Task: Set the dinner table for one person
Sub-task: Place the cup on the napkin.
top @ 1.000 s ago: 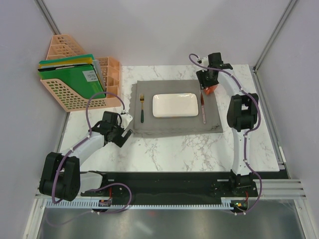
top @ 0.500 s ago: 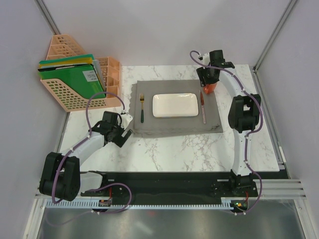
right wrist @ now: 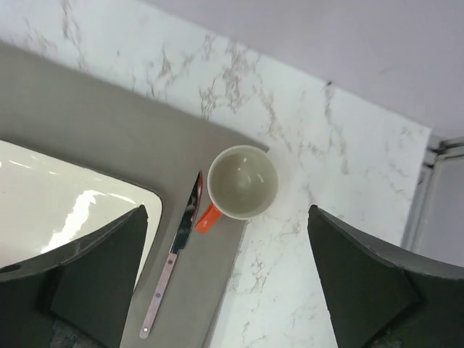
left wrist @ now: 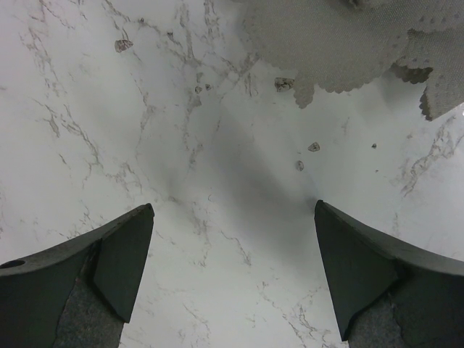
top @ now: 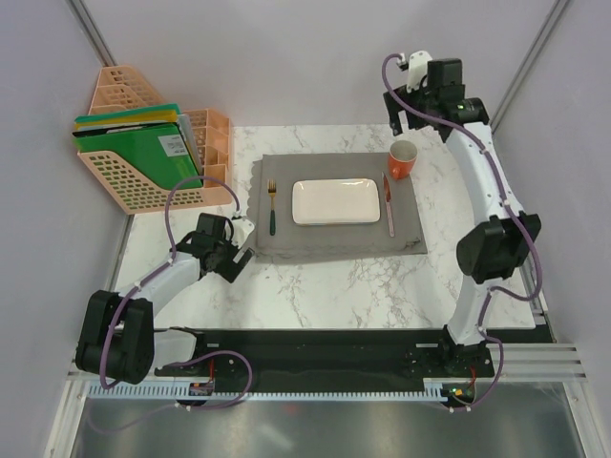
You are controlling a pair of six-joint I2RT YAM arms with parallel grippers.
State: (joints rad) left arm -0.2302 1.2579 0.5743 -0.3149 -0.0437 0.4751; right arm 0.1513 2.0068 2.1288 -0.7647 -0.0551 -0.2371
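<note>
the right gripper (right wrist: 226, 214) hangs high over the far right corner of the grey placemat (top: 334, 243), its jaws wide apart and holding nothing. under it an orange mug (top: 403, 159) stands upright at that corner, its handle just beside the tip of the knife (top: 389, 203). the knife lies on the mat to the right of the white plate (top: 332, 201), and a fork (top: 272, 205) lies to the left. the left gripper (left wrist: 233, 206) is low over the dinner table (top: 363, 286), near the mat's near left corner, also spread wide and empty. the marble dinner table fills the middle of the top view and carries the mat. a peach file rack (top: 143, 181) stands at its far left.
</note>
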